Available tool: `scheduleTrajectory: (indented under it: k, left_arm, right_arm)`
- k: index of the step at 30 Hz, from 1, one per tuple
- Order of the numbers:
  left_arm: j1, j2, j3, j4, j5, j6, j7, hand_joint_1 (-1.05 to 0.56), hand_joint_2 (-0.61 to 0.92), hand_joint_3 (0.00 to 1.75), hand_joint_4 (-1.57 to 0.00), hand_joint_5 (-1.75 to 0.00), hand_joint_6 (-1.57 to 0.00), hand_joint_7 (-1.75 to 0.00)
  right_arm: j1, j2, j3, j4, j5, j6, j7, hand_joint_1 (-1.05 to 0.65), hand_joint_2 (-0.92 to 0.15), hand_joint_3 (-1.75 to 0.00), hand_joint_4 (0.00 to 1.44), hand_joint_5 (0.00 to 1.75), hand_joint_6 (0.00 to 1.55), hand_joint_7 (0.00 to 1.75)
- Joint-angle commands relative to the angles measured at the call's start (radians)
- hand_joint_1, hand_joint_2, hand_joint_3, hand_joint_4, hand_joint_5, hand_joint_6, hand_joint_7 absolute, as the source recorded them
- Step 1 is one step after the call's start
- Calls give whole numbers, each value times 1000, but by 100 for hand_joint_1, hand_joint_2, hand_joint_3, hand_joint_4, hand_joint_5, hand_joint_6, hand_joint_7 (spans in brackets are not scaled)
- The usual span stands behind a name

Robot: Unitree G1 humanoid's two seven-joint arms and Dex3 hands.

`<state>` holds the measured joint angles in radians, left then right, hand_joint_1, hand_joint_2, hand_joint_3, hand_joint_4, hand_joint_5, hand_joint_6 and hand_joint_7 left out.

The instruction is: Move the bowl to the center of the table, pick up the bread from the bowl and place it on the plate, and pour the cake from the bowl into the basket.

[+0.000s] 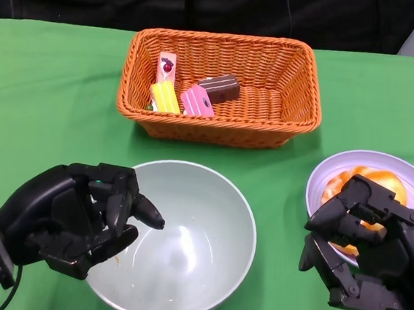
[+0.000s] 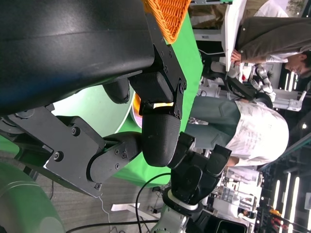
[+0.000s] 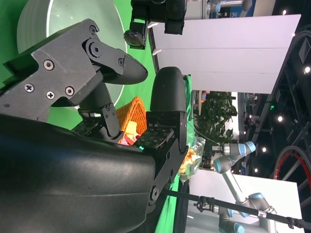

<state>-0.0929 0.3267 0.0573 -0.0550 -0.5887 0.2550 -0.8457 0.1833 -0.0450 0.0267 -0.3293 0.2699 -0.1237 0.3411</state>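
The left hand hovers at the near-left rim of the bowl, fingers curled, gripping nothing. The bowl sits empty at mid-desk; the cake pieces lie in the basket behind it. Rightward, the bread rests on the plate under the right hand, fingers apart and empty (so every step looks done). Next: draw both hands clear.
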Motion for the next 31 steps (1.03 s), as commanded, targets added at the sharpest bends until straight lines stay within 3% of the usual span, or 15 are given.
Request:
scheduleTrajectory:
  k: [1, 31]
  left_arm:
    - [13, 22, 13, -12, -6, 14, -15, -14, 52, 112, -93, -174, -90, -146]
    - [22, 20, 6, 7, 21, -2, -46, -15, 54, 107, -95, -174, -93, -142]
  right_arm:
    - [11, -15, -3, -14, 6, 5, -2, -15, -48, -103, 83, 158, 65, 131]
    - [16, -15, -7, 2, 8, -7, 11, -16, -46, -104, 82, 158, 65, 131]
